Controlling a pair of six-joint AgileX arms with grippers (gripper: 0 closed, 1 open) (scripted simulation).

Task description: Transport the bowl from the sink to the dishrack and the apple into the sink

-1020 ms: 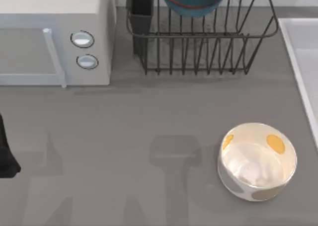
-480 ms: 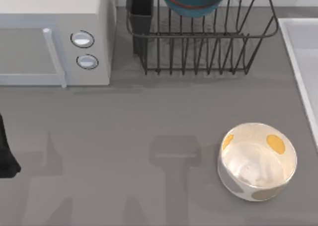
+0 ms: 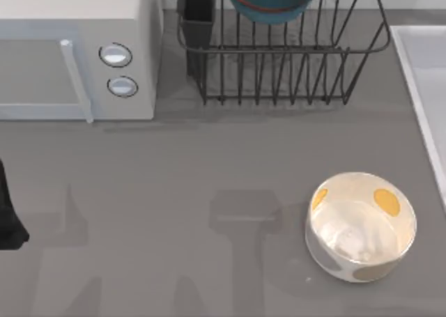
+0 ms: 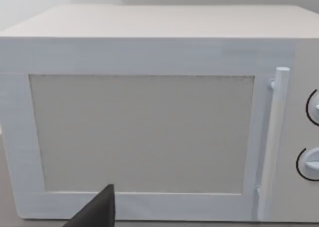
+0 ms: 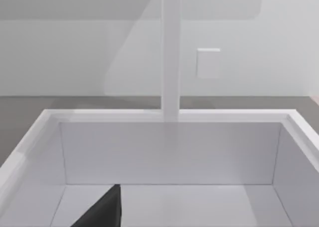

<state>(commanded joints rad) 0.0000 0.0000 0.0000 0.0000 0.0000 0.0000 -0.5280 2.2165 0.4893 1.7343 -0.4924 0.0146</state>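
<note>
- Risks first: the apple is not visible to me from any camera; I judge the main danger is reaching for it blind and clipping the white spotted bowl [image 3: 361, 226] sitting near-right on the table [image 3: 209, 164], just left of the sink [image 3: 418, 73] rim
- Second risk: the bowl [image 3: 272, 0] stands in the dishrack [image 3: 293, 73] at the far edge, leaning among the thin bars; an arm sweeping past could knock the rack and tip it; this half of the task looks done to me
- Third: a drop from too high into the sink could let the apple bounce out, given the low rim; my guess only
- Left arm: a dark part of it sits at the table's near-left edge in the top view; its wrist camera faces the microwave [image 4: 149, 112] door squarely, one dark fingertip [image 4: 97, 212] poking into the picture; I cannot tell whether the left gripper is open or closed
- Right arm: its wrist camera looks into the sink basin [image 5: 169, 152] toward the far wall and the white faucet column [image 5: 170, 52]; one dark fingertip [image 5: 102, 212] shows over the basin floor; the pincer's state I cannot tell either; nothing seen held
- Sink floor, where visible, holds no apple
</note>
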